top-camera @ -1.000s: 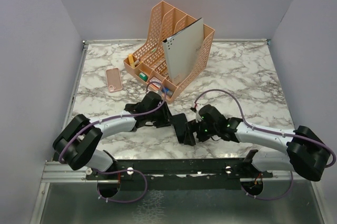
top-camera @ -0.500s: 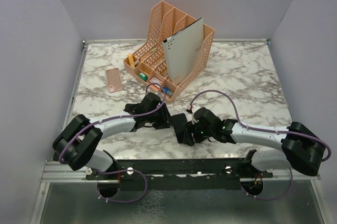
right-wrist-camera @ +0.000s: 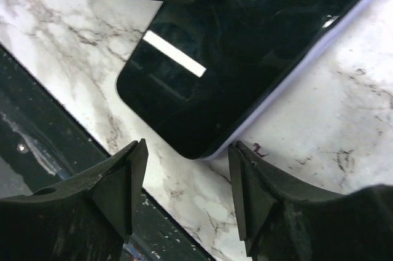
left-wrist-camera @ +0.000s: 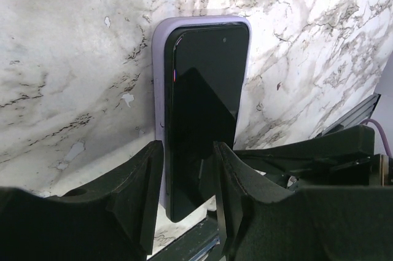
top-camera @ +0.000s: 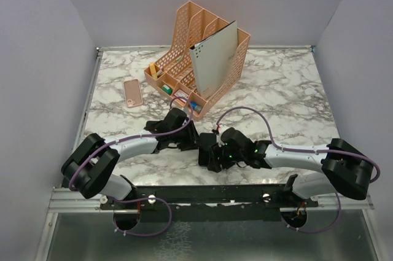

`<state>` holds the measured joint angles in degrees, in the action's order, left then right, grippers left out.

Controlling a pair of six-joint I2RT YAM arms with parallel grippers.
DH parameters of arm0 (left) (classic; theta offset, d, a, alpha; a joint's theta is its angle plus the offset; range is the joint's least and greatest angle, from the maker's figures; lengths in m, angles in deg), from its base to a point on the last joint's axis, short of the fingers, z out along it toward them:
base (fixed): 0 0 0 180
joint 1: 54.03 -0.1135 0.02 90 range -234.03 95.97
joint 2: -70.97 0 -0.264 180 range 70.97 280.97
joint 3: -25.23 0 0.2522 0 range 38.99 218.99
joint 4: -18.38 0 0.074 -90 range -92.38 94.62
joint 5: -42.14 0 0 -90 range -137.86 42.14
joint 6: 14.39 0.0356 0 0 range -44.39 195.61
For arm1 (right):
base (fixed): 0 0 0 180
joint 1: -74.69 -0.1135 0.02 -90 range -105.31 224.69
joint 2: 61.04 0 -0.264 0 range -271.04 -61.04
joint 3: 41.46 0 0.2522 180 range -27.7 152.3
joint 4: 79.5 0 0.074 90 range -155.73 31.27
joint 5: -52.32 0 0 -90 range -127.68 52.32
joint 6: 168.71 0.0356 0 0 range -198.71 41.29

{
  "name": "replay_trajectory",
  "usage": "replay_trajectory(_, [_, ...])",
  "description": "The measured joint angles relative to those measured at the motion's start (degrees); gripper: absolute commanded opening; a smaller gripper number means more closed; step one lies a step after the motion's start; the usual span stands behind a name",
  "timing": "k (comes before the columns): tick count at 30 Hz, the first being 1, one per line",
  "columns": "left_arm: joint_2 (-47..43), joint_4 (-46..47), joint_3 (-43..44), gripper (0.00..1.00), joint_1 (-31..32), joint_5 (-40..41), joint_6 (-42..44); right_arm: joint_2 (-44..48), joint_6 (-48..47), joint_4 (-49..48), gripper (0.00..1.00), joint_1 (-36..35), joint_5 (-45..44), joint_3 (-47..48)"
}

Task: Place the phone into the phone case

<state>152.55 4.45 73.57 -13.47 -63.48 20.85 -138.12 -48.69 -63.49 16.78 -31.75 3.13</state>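
My left gripper (left-wrist-camera: 187, 150) is part open by the phone (left-wrist-camera: 206, 89). The phone lies in the lilac case (left-wrist-camera: 158, 77) by the middle of the table's (top-camera: 288, 89) near edge. My right gripper (right-wrist-camera: 187, 150) has its fingers spread apart at the phone's corner.

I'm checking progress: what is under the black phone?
The lilac case lies under the phone, its rim showing along the far end and one long side. The near end is in view, its corner between the right gripper's fingers.
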Motion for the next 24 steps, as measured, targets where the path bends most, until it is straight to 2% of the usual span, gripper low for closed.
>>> replay_trajectory(3, [0.0, 0.0, 0.0, 0.43, 0.0, 0.0, 0.2, 0.2, 0.1, 0.3, 0.70, -0.3, -0.1, 0.4])
replay_trajectory(16, [0.0, -0.1, -1.1, 0.41, 0.0, -0.9, 0.8, 1.4, -1.9, 3.4, 0.70, -0.4, -2.8, 0.7])
replay_trajectory(24, [0.0, -0.1, -1.4, 0.41, 0.0, -2.3, 0.8, 1.4, -3.7, 2.8, 0.75, -2.4, -3.2, 0.7])
